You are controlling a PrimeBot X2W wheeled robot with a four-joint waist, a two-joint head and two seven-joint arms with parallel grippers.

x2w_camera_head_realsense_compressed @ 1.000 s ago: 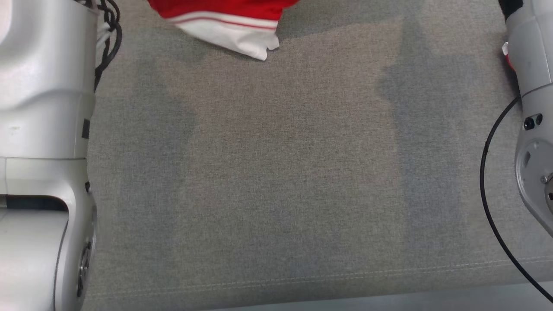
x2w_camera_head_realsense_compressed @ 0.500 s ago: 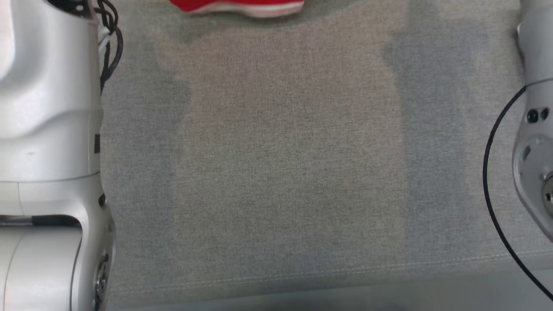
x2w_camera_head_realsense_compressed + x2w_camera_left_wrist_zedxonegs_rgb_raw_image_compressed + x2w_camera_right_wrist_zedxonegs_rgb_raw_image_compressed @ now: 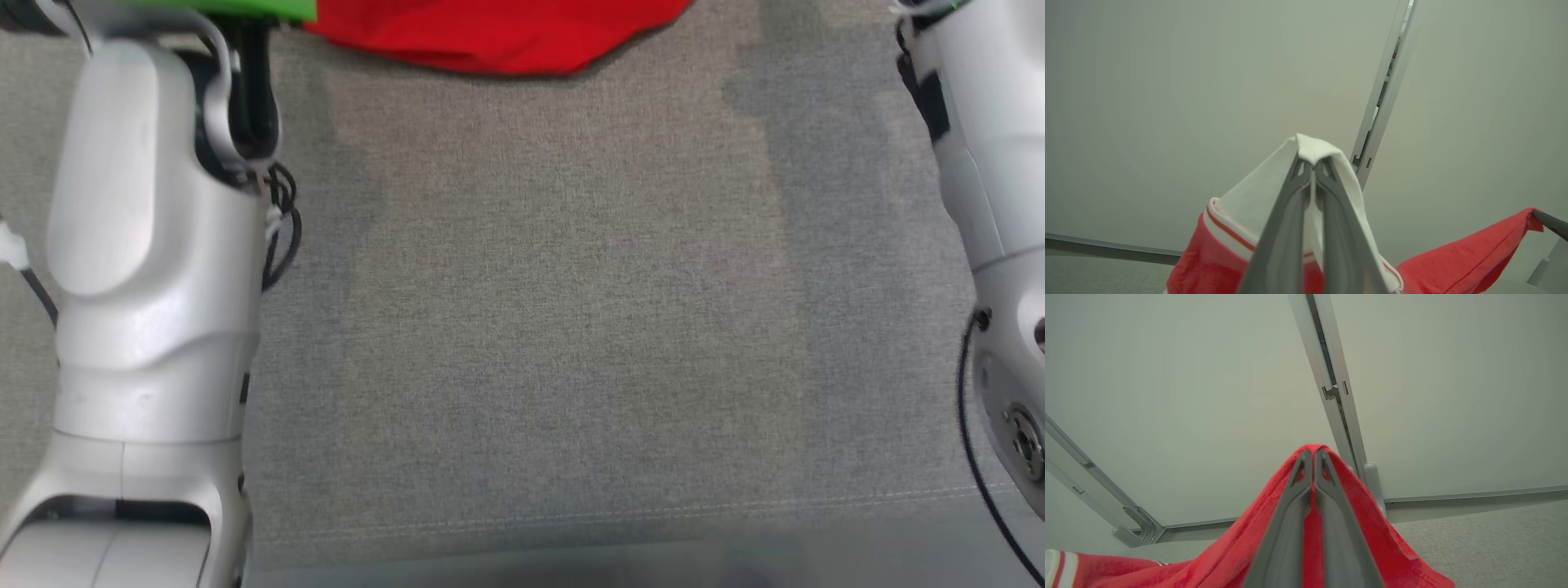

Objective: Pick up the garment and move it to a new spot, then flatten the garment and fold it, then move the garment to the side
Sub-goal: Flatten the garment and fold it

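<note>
Where head view has garment (image 3: 490,37) red at far edge of surface (image 3: 571,327) | left wrist: left gripper (image 3: 1313,165) clamped on white hem | right wrist: right gripper (image 3: 1313,454) clamped on red fold

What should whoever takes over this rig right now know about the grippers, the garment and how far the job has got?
Left gripper: shut on the white-trimmed end of the garment.
Right gripper: shut on a red edge of the same piece.
Garment: held up between the two grippers at the far side of the grey fabric surface. I cannot tell whether its lower part touches the surface.
Done: the pickup, by the look of it.
Left: set it down at the new spot, flatten it, fold it, move it aside.
</note>
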